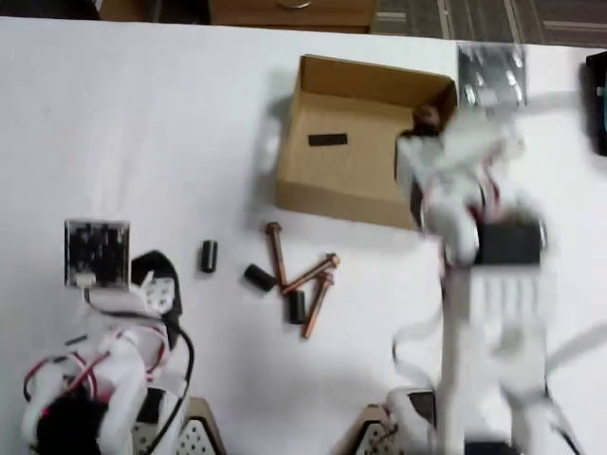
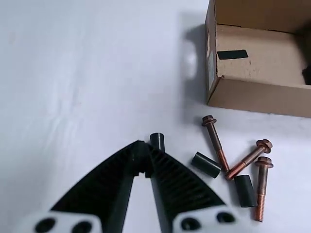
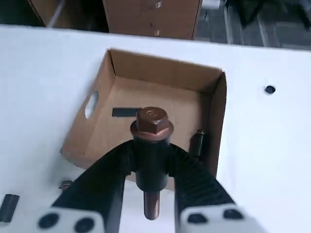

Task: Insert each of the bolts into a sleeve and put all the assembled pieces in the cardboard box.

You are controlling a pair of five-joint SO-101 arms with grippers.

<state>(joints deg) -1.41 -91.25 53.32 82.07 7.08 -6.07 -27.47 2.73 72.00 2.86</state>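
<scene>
My right gripper (image 3: 151, 151) is shut on a copper bolt seated in a black sleeve (image 3: 151, 167), head up, above the near wall of the cardboard box (image 3: 216, 126). In the high view it hangs over the box's right end (image 1: 425, 123). A dark piece (image 3: 197, 141) lies inside the box by its right wall. Three bare bolts (image 1: 277, 251) (image 1: 311, 275) (image 1: 318, 303) and three black sleeves (image 1: 209, 256) (image 1: 259, 278) (image 1: 297, 306) lie on the table in front of the box (image 1: 322, 204). My left gripper (image 2: 142, 165) is shut and holds nothing, just short of the nearest sleeve (image 2: 156, 141).
A black label (image 3: 125, 112) is stuck to the box floor. The white table (image 1: 142, 123) stretches bare to the left of the box. A dark object (image 1: 599, 95) sits at the table's right edge. Furniture stands beyond the far edge.
</scene>
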